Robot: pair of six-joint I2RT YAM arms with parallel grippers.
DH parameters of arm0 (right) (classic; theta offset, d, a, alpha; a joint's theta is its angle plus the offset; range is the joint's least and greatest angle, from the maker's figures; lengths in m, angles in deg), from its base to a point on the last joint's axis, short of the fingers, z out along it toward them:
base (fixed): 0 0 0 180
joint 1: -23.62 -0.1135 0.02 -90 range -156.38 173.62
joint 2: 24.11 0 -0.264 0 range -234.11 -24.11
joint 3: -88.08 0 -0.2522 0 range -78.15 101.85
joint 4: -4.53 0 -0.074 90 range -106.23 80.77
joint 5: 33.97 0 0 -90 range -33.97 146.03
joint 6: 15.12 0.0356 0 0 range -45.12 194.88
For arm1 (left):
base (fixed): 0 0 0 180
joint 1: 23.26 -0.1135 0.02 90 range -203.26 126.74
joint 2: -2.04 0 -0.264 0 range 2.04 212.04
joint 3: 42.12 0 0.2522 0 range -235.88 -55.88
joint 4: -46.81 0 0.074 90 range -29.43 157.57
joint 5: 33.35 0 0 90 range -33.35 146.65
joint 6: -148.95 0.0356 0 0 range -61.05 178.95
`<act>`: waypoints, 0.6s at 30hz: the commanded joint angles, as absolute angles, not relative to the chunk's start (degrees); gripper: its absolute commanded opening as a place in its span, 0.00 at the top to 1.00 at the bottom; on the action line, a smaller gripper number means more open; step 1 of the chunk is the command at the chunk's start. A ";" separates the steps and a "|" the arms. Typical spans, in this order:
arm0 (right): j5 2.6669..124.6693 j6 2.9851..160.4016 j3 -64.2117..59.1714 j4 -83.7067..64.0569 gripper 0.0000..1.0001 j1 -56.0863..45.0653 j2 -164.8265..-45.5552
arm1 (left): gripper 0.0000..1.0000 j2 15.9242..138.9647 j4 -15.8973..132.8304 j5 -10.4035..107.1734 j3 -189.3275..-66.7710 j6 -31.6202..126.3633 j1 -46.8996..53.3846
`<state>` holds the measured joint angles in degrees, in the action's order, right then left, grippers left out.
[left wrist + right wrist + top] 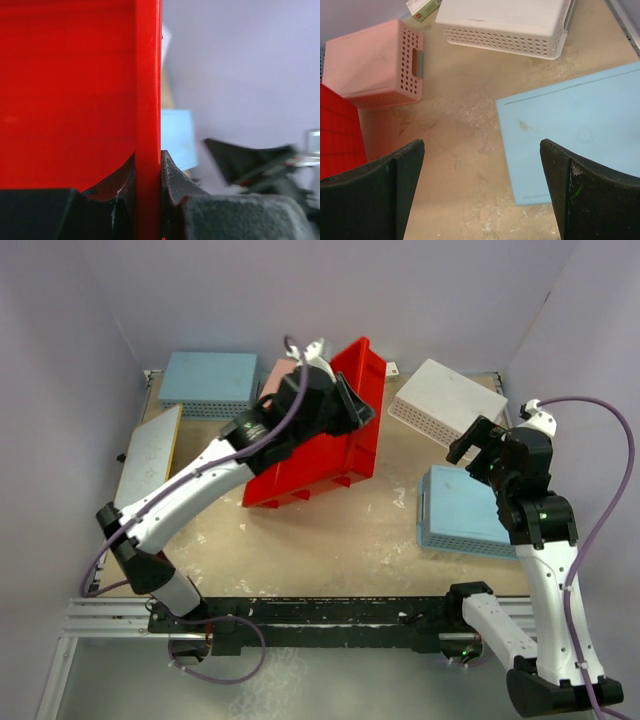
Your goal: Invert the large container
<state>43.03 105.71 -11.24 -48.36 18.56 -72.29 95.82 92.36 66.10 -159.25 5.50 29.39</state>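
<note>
The large red container (pixel 335 445) is tipped up on its left side in the middle of the table, its right side raised high. My left gripper (pixel 352 405) is shut on its raised rim. In the left wrist view the red rim (pixel 148 100) runs upright between my two dark fingers (pixel 172 180), which press on both sides of it. My right gripper (pixel 478 445) is open and empty at the right, above an upturned blue basket (pixel 465 510). In the right wrist view its fingers (pixel 400 175) stand wide apart over bare table, with a corner of the red container (pixel 337 130) at the left.
An upturned blue basket (pixel 208 382) stands at the back left, a pink basket (pixel 375 65) behind the red container, a white basket (pixel 445 400) at the back right. A flat white lid with a yellow edge (pixel 150 452) lies along the left side.
</note>
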 commanded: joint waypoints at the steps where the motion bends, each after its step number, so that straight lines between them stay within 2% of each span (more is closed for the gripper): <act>1: 40.67 105.40 -11.11 -48.21 0.00 18.70 -72.00 | 1.00 90.42 81.40 59.68 -162.67 -4.17 29.41; 10: 39.28 105.38 -10.74 -48.16 0.00 18.72 -71.50 | 1.00 86.69 57.29 49.61 -153.11 -21.90 26.11; 18: 39.67 105.43 -11.09 -48.33 0.00 18.65 -70.73 | 1.00 82.72 36.05 46.46 -136.42 -36.14 25.33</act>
<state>40.50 105.73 -11.33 -49.22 18.53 -71.81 87.16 53.89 49.25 -142.60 -23.05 25.95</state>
